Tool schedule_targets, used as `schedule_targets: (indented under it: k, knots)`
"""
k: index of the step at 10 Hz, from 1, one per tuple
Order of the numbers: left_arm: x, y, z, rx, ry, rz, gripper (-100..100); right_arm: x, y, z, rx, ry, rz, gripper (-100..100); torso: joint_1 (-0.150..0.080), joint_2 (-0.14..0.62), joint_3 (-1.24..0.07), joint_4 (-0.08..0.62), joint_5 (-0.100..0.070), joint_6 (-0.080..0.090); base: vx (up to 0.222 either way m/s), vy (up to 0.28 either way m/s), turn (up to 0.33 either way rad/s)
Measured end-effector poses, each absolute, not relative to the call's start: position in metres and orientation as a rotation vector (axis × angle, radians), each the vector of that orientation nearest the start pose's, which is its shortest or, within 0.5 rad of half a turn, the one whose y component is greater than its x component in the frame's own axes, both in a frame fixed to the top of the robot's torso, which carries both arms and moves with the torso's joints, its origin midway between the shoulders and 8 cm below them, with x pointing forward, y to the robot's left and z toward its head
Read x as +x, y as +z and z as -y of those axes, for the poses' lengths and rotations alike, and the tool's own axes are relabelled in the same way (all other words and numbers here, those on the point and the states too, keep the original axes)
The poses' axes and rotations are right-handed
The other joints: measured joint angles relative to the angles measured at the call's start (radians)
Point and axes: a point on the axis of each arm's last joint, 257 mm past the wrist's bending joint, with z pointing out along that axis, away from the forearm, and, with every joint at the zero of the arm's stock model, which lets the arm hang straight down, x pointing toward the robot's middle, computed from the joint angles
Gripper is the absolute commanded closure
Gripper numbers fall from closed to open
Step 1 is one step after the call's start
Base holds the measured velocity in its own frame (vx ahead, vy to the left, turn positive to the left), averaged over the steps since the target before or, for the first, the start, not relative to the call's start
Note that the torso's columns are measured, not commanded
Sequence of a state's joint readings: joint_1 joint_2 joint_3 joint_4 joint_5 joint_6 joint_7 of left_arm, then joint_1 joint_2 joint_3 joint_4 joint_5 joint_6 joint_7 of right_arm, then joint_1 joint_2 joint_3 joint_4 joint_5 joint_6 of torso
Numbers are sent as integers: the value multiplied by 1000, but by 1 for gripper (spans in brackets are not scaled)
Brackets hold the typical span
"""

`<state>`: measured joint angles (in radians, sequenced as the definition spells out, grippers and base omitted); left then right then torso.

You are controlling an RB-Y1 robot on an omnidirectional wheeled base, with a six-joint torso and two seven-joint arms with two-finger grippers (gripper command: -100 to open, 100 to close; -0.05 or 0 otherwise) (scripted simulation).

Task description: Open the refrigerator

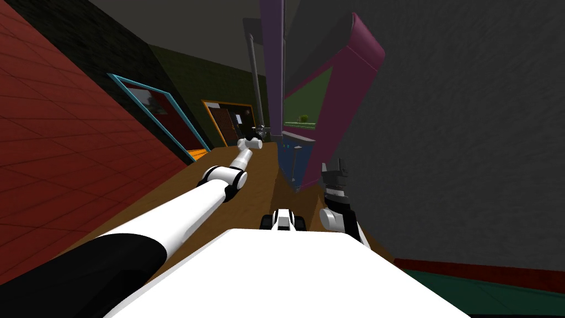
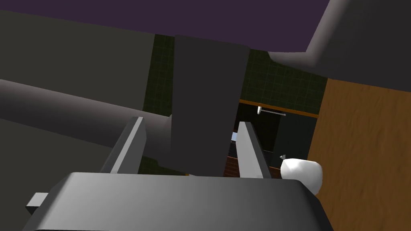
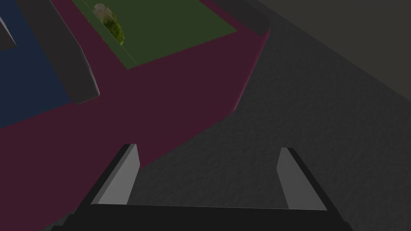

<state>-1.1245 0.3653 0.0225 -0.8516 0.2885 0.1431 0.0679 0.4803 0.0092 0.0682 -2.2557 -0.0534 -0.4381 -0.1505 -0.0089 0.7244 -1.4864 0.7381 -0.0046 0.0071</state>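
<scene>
Red tiled wall (image 1: 66,138) at far left; brown wood-look floor (image 1: 265,176) runs ahead.

Left arm stretched forward to the refrigerator's door handle (image 1: 254,77), a long grey bar. Left gripper (image 2: 189,120): fingers partly closed, straddling the handle's dark grey mounting post (image 2: 208,100). Not seen pressing its sides. The bar passes just behind one finger.

Purple door (image 1: 273,55) is beside the handle, edge-on and swung clear of the cabinet.

Refrigerator cabinet (image 1: 353,72), magenta, right of the door: green interior (image 1: 309,99) exposed, with a small yellow-green item (image 3: 109,22) on a shelf. Blue lower section (image 1: 289,157) below.

Right gripper (image 3: 206,146) is near the cabinet's lower corner, fingers apart, holding nothing. Dark grey wall (image 1: 469,138) at right.
</scene>
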Motion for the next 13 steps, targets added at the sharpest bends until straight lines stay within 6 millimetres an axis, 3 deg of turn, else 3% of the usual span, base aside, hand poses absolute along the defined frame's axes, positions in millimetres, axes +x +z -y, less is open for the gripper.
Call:
schedule_targets:
  k: [4,6,10,12,13]
  knots:
    - [757,130,-178,-960,-1437,-1128,100,363,8,263,822,1534,-575,0,10,1,1,2,2,0,-1,349,-102]
    - [756,137,-174,-944,-1450,-1128,100,363,8,263,823,1534,-575,0,-2,6,5,0,1,-4,16,243,-23]
    - [748,138,-143,-920,-1491,-1156,100,363,8,263,822,1534,-575,0,7,9,7,1,3,-4,10,339,-104]
    - [748,143,-139,-911,-1498,-1159,100,363,8,263,823,1534,-575,0,-2,14,11,0,2,-7,20,174,-33]
    - [746,142,-133,-908,-1505,-1164,100,363,8,263,822,1534,-575,0,5,13,10,0,2,-4,50,255,-82]
